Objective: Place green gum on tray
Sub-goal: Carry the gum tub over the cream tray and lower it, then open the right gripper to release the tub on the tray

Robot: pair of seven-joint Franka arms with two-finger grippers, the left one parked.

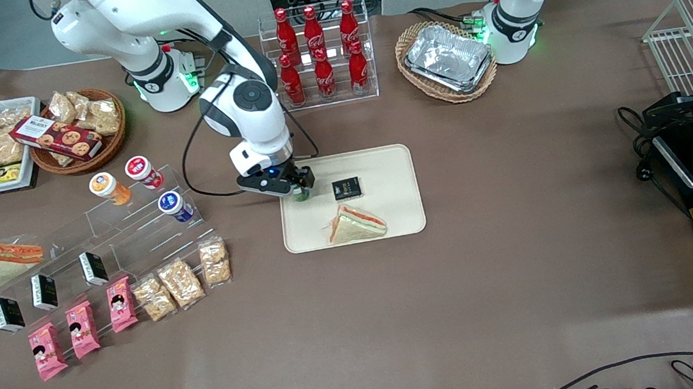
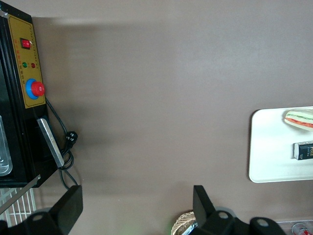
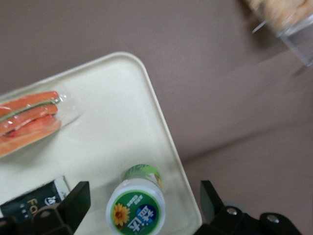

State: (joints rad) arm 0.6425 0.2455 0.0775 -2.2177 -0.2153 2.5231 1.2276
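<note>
The gripper [image 1: 298, 183] hangs low over the tray [image 1: 395, 163], at its edge nearest the working arm's end of the table, its fingers [image 3: 73, 203] spread wide and touching nothing. Between them the green gum [image 3: 136, 204] stands upright on the tray, just inside the rim, white lid up. Beside the gripper a small black packet [image 1: 346, 187] lies on the tray; nearer the front camera than that is a wrapped sandwich [image 1: 355, 224]
</note>
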